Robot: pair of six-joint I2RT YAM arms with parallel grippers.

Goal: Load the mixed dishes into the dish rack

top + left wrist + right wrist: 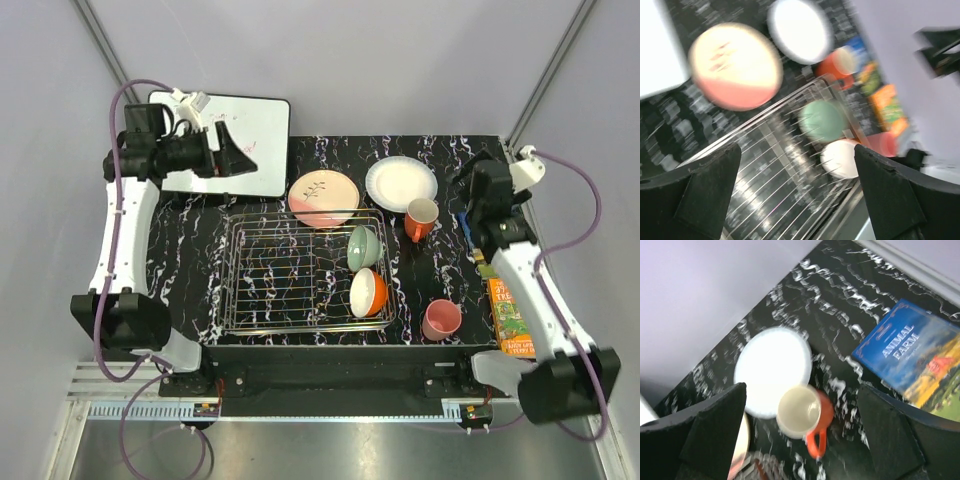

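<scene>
Orange mug [802, 412] stands on the table [440, 275] between dish rack [305, 270] and right edge, to the left of the spread, empty right jaws; the left jaws, also spread, are farther off.

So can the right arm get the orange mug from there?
Probably yes. The right gripper is open and hangs high up to the right of the orange mug, which stands upright beside the white plate with nothing covering it.
</scene>
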